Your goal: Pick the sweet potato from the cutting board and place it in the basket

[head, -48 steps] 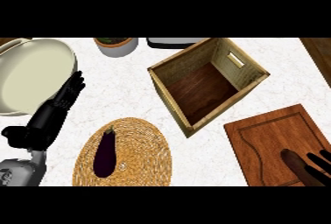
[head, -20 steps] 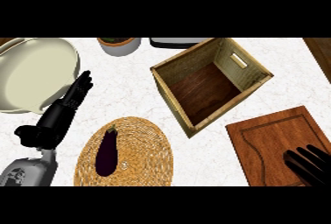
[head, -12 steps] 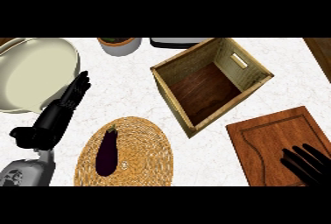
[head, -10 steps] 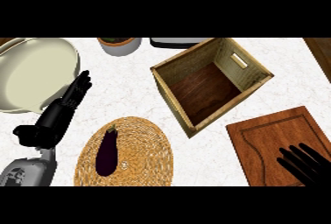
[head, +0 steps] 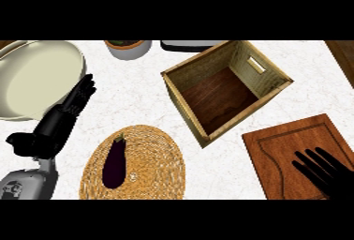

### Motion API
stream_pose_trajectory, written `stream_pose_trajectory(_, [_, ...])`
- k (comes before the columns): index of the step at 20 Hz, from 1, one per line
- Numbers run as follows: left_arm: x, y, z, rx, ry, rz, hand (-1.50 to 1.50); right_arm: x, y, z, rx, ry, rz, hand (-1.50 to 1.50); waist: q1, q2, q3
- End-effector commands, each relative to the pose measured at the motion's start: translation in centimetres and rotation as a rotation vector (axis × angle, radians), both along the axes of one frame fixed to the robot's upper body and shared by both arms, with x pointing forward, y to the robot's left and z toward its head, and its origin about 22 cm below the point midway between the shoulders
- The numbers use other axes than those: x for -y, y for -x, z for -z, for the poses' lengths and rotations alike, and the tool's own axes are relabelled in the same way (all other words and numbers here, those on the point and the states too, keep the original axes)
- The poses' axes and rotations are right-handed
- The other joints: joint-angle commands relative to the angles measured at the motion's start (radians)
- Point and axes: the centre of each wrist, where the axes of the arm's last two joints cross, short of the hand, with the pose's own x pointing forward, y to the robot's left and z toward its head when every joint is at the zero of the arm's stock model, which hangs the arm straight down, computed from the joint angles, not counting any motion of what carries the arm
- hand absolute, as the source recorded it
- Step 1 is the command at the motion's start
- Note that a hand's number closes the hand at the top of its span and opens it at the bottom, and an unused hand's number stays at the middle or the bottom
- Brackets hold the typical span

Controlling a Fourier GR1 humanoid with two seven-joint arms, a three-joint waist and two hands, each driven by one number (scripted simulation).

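A wooden cutting board (head: 294, 150) lies at the lower right. My right hand (head: 326, 174) rests over its near part, fingers spread and straight, holding nothing. No sweet potato shows on the board. A dark purple eggplant (head: 114, 161) lies in a flat woven basket (head: 152, 164) at the lower middle. My left hand (head: 63, 119) stands open at the left, fingers pointing up beside a large pale bowl (head: 34, 77).
A deep wooden box (head: 224, 89) with a slotted wall stands tilted in the middle right. A small pot (head: 128, 47) and a dark-rimmed dish (head: 188, 45) sit at the far edge. White marbled counter (head: 131, 101) shows between them.
The right hand has crept slightly up over the cutting board. The left hand shifted a little near the bowl. The view has drifted slightly.
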Motion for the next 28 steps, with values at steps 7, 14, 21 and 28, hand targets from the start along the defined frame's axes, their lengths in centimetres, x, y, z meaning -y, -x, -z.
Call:
stream_pose_trajectory(7, [0.4,-1.1,0.3,-0.013,0.013,-0.009,0.00,1.4,0.0,2.4,-0.024,0.038,0.036,-1.50,-0.003,0.000,0.000])
stream_pose_trajectory(14, [0.9,-2.5,-1.3,-0.008,0.006,-0.002,0.00,2.3,-1.5,4.0,-0.122,0.102,0.033,1.50,-0.002,0.001,0.000])
stream_pose_trajectory(21, [-0.2,-0.1,0.6,0.021,0.002,0.008,0.00,2.0,-2.8,6.0,-0.095,0.145,-0.014,1.50,0.005,0.001,0.000])
stream_pose_trajectory(28, [1.3,-0.3,1.1,0.008,-0.004,0.001,0.00,2.7,-0.3,5.6,0.002,0.213,-0.161,1.50,-0.004,0.000,0.000])
